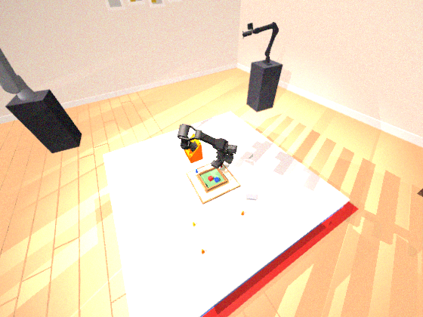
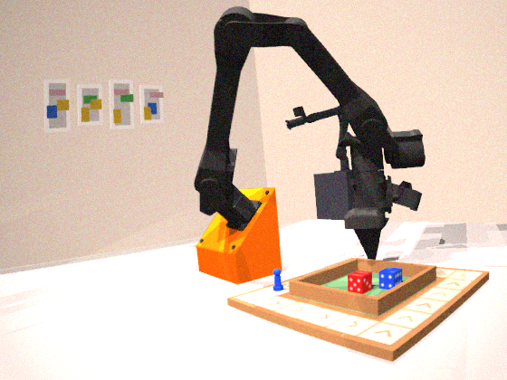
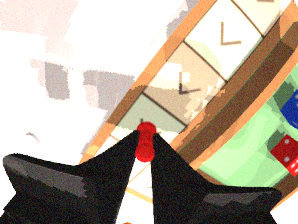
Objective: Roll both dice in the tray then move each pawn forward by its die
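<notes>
My gripper [image 2: 372, 257] [image 3: 145, 136] points down behind the tray's back wall, shut on the red pawn [image 3: 145, 152]. The pawn is over the board's strip of arrow squares; the exterior view does not show it, and whether it touches the board cannot be told. The red die [image 1: 211, 178] [image 2: 358, 282] [image 3: 284, 153] and blue die [image 1: 217, 180] [image 2: 389, 279] [image 3: 291, 111] lie apart inside the wooden tray [image 2: 335, 304]. Their top numbers are too unclear to read. The blue pawn [image 1: 196, 171] [image 2: 277, 281] stands upright near the tray's left corner, on the board [image 2: 312, 334].
The orange arm base [image 1: 195, 155] [image 2: 258, 257] stands behind the board's left side. A pale flat block [image 1: 251, 197] lies to the board's right. Small orange pieces [image 1: 242, 213] [image 1: 203, 251] and a yellow piece [image 1: 194, 224] lie farther in front. Two dark pedestals [image 1: 47, 124] [image 1: 263, 87] carry other arms.
</notes>
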`<action>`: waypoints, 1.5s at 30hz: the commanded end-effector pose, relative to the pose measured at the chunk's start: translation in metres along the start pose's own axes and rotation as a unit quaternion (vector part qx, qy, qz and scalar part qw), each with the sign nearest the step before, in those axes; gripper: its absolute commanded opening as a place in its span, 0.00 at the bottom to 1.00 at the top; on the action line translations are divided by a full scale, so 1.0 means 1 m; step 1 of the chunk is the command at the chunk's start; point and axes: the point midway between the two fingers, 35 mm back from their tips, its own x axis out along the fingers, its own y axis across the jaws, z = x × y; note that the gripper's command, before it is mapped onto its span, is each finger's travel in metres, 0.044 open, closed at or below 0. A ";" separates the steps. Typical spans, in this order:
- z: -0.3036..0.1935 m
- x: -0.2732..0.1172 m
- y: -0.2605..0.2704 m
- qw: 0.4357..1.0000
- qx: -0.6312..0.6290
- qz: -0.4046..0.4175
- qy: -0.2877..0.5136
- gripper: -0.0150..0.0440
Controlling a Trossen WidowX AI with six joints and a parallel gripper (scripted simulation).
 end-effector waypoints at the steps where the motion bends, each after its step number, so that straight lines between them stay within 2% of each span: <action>1: 0.000 -0.001 0.000 1.000 0.000 0.000 -0.001 0.43; 12: 0.000 -0.001 0.000 1.000 0.000 0.000 -0.001 0.92; 14: 0.001 -0.012 0.000 1.000 -0.001 0.000 -0.001 1.00; 17: 0.001 -0.047 0.000 1.000 -0.002 -0.001 -0.002 1.00; 20: 0.000 -0.050 0.000 1.000 -0.002 -0.001 -0.002 1.00; 23: -0.006 -0.054 -0.016 0.999 0.037 0.001 -0.003 0.87; 29: -0.041 -0.064 -0.078 0.980 0.197 0.004 -0.004 0.60; 39: -0.125 -0.057 -0.137 0.904 0.427 -0.005 0.000 0.59; 45: -0.127 -0.056 -0.140 0.898 0.441 -0.006 0.000 0.59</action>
